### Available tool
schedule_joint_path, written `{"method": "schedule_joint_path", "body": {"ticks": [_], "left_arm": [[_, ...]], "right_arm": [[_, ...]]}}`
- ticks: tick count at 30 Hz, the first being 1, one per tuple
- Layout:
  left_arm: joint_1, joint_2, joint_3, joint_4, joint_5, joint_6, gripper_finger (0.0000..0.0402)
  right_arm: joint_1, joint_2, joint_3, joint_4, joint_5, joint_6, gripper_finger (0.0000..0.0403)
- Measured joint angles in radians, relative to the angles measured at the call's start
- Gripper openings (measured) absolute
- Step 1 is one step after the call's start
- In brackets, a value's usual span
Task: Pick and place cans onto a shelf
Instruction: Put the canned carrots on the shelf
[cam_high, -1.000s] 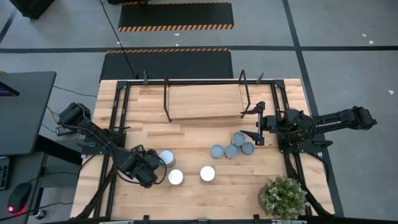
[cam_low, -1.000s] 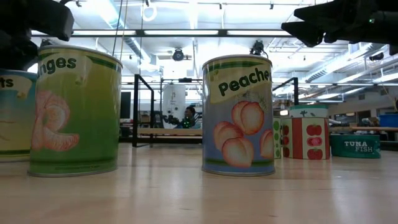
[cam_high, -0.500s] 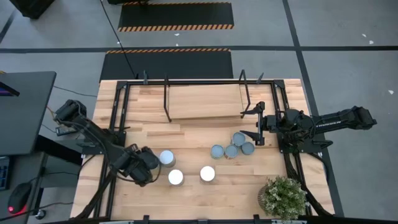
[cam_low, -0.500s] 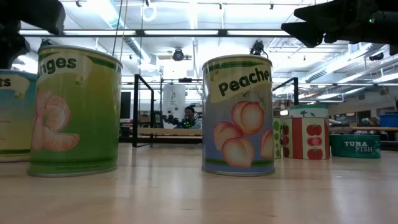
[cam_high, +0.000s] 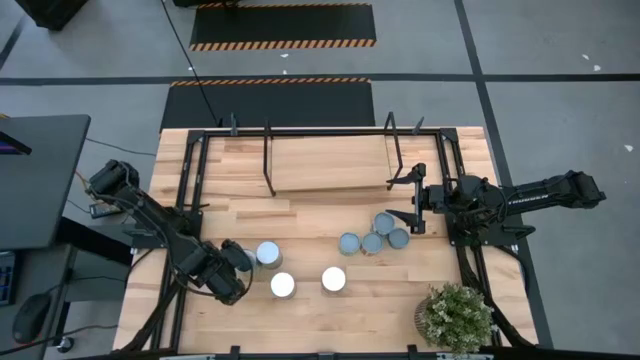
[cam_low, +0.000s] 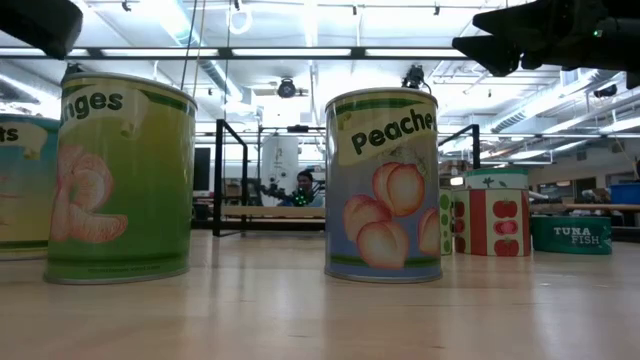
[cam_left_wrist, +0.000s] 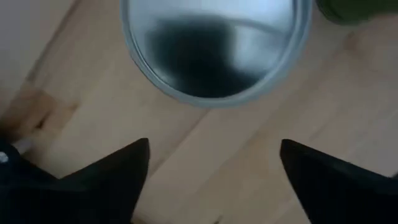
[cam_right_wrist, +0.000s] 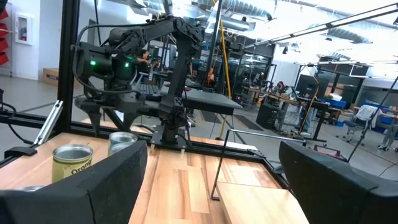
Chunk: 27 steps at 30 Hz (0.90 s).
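Observation:
Three bright-topped cans stand upright on the table at the near left: one (cam_high: 267, 254), one (cam_high: 283, 285) and one (cam_high: 333, 279). Several dull blue-grey cans (cam_high: 372, 240) cluster right of centre. The shelf (cam_high: 330, 165) stands at the far middle, bare. My left gripper (cam_high: 240, 262) is open, just left of the nearest bright can, whose round top (cam_left_wrist: 214, 43) lies ahead of my fingers (cam_left_wrist: 130, 168) without touching. My right gripper (cam_high: 408, 200) is open and empty, above the table beside the shelf's right end, far of the cluster.
A green potted plant (cam_high: 455, 315) stands at the near right corner. Black frame rods (cam_high: 190, 180) run along the table's left and right sides. In the low view the oranges can (cam_low: 120, 175) and the peaches can (cam_low: 383, 185) stand nearest, with the shelf (cam_low: 262, 212) behind.
My left gripper has drawn back from the bright can toward the table's left edge and has risen a little. The can stands where it was.

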<state>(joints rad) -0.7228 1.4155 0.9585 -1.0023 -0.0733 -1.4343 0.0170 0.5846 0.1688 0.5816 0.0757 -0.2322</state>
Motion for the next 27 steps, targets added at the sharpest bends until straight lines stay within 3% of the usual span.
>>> {"method": "schedule_joint_path", "body": {"ticks": [10, 21, 27], "left_arm": [[0.065, 0.056, -0.001, 0.014, -0.113, 0.191, 0.0394], [0.083, 0.058, -0.001, 0.062, -0.178, 0.21, 0.0393], [0.083, 0.058, -0.001, 0.066, -0.196, 0.208, 0.0373]], "right_arm": [[0.0, 0.006, 0.0, 0.0, -0.001, 0.0, 0.0372], [0.0, 0.019, 0.0, 0.008, 0.0, 0.002, 0.0372], [0.0, 0.019, 0.0, 0.008, 0.0, 0.005, 0.0372]]}}
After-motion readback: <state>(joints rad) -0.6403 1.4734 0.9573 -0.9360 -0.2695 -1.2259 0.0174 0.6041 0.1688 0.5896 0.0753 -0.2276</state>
